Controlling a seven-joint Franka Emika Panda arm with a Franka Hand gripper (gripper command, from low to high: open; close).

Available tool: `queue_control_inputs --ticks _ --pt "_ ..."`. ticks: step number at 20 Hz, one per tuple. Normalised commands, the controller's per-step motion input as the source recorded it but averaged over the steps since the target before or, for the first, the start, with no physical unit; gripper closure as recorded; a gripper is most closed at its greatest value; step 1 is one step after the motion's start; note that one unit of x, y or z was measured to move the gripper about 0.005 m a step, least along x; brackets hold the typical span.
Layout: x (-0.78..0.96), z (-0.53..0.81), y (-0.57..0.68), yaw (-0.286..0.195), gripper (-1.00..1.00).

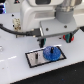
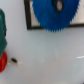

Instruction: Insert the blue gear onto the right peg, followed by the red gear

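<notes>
Blue gear (image 1: pixel 50 53) lies flat on the grey plate (image 1: pixel 36 58), below and just in front of the claw (image 1: pixel 55 38). Claw hangs above the white worktop (image 1: pixel 70 67), its jaws apart, nothing visible between them. Red gear (image 2: pixel 2 62) shows at the wrist view's edge, partly cut off.

The blue gear (image 1: pixel 51 52) covers the exterior view's right half of the grey plate (image 1: pixel 33 57), and the arm (image 1: pixel 47 20) hangs just behind it, blocking the far side. The plate's left half, with its peg (image 1: pixel 38 55), lies uncovered. Bare white table (image 1: pixel 60 72) spreads in front.
</notes>
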Motion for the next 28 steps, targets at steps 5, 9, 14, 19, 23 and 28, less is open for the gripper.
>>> queue_control_inputs --ticks 5,9,14,19,23,28 --pt "-0.62 0.12 0.32 0.000 -1.00" --pt "-0.71 0.02 0.25 0.000 -1.00" --pt "-0.61 -0.02 0.23 0.000 -1.00" --pt "0.33 0.01 0.41 0.000 -1.00" --pt "0.17 0.04 0.14 0.000 -1.00" --pt "0.45 0.03 0.35 0.000 -1.00"
